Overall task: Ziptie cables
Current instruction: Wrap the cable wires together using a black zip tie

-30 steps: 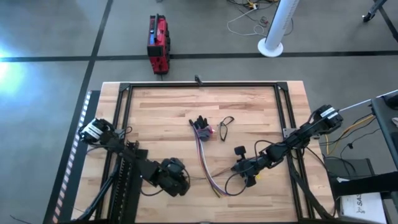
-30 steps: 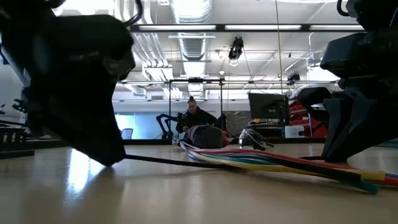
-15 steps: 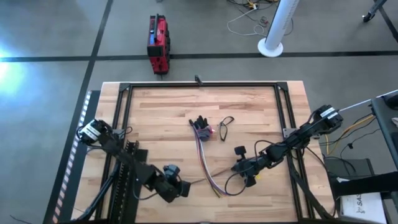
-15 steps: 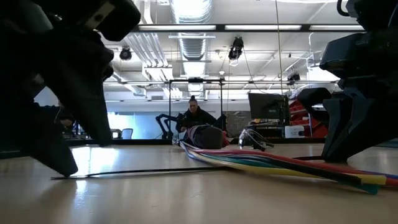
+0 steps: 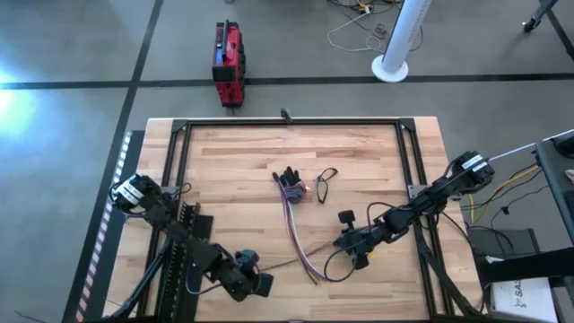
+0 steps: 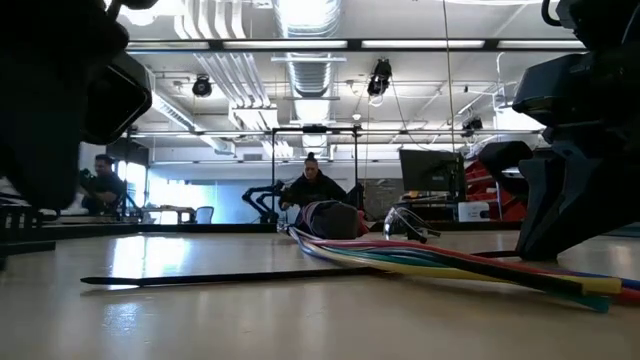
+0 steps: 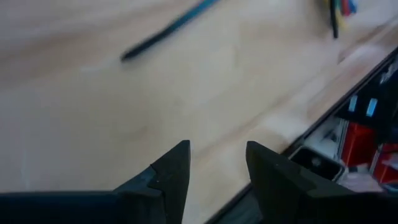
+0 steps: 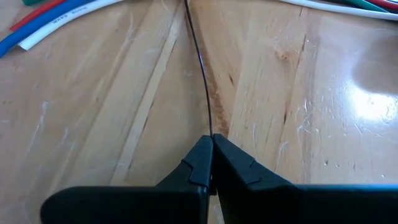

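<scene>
Pinching ziptie, right pincer

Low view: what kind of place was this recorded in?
Probably a robotics lab or workshop. Past the wooden table there is an open room with exposed ceiling ducts, a monitor, and a seated person beside what looks like another robot arm.

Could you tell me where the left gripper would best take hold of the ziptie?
Probably at its free tip: the ziptie lies flat and straight, the right gripper pinches its other end. The left gripper, open, should come from above, fingers either side of the strap.
</scene>
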